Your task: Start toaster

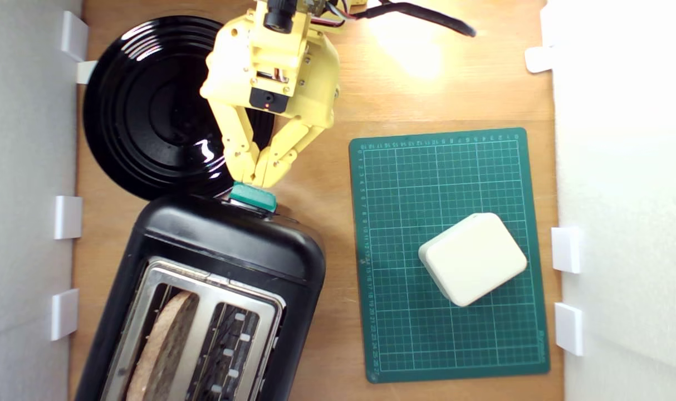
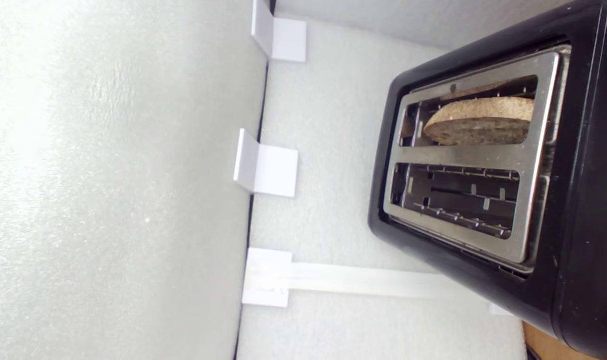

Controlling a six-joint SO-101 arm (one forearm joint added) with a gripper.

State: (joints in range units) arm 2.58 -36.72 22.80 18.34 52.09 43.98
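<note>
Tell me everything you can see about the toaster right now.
The toaster is glossy black with rounded corners, apparently plastic, lying at an angle on the wooden table beside the black plate. Its silver slot plate has two slots: one holds a brown bread slice, the other is empty. The yellow pincer, fingertips together, is at the teal lever knob on its end.

The toaster [image 1: 215, 250] is showing glossy black around a silver slot plate [image 2: 533, 160], with a teal-green lever knob [image 1: 253, 196] and a speckled brown bread slice [image 1: 165, 345] in one slot. The yellow gripper [image 1: 255, 170] is standing out against the glossy black round plate [image 1: 143, 106] ringed with concentric grooves. The cutting mat [image 1: 405, 195] is showing dark green with a pale grid, carrying a cream-white box [image 1: 473, 258], all on a light-brown wooden table [image 1: 338, 345].
</note>
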